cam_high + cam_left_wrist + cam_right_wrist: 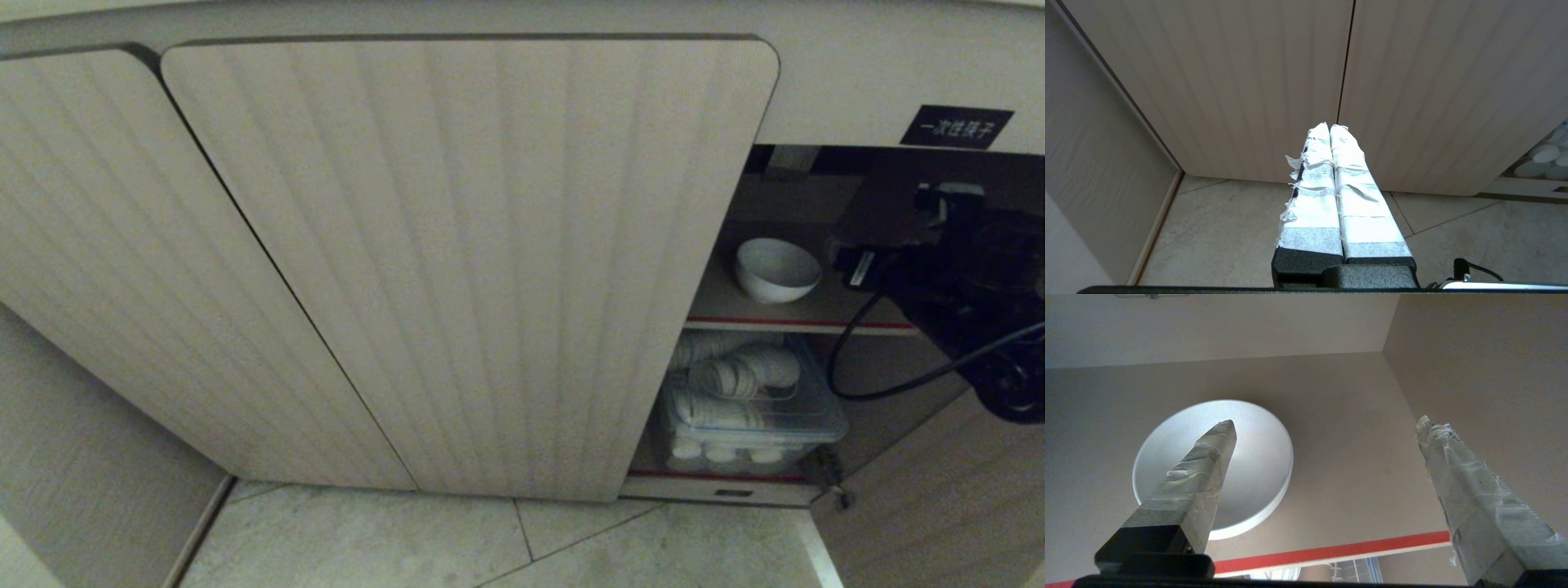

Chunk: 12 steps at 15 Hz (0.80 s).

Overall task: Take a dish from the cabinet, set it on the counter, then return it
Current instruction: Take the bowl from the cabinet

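Observation:
The dish [777,269], a small white bowl, stands upright on the red-edged upper shelf [800,324] inside the open right side of the cabinet [465,261]. My right arm [955,269] reaches in at shelf height just right of the dish. In the right wrist view my right gripper [1327,421] is open wide with nothing held. One taped finger [1200,477] crosses in front of the dish [1257,457], and the other finger [1470,486] stands far off by the cabinet's side wall. My left gripper [1329,126] is shut and empty, parked before the closed doors. The counter is out of view.
On the lower shelf a clear plastic box [751,408] holds sleeves of stacked white cups. A black cable [882,384] loops down from my right arm. A black label [955,127] sits above the opening. Tiled floor [490,539] lies below, and a wall panel [82,457] stands left.

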{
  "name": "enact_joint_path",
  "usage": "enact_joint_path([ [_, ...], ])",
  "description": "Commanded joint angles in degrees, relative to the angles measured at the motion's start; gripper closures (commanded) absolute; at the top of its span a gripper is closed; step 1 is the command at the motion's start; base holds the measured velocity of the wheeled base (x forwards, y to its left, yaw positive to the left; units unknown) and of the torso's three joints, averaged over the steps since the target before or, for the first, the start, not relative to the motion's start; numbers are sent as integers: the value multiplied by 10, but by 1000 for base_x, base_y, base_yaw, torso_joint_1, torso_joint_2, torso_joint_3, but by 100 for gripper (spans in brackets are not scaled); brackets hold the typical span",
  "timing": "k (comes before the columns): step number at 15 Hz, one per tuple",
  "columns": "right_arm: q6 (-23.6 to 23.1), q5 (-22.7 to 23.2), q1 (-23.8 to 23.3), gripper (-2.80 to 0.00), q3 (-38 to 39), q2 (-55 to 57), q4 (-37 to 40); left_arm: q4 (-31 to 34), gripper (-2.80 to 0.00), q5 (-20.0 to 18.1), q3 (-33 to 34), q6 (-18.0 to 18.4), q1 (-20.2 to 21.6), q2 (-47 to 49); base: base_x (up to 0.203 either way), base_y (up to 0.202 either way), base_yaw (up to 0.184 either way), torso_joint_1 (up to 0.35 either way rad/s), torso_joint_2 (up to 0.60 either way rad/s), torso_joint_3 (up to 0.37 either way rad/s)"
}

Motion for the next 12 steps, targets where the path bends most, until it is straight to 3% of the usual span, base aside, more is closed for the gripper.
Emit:
enact_joint_path([
  [1, 2, 2, 0, -280, -2, -1, -2, 0, 0, 0, 0, 0, 0, 0, 0, 0, 0, 0, 0, 0],
  [6, 3, 10, 0, -280, -19, -1, 38, 0, 0, 0, 0, 0, 0, 0, 0, 0, 0, 0, 0, 0],
  [12, 21, 51, 0, -280, -39, 0, 90, 0, 0, 0, 0, 0, 0, 0, 0, 0, 0, 0, 0, 0],
])
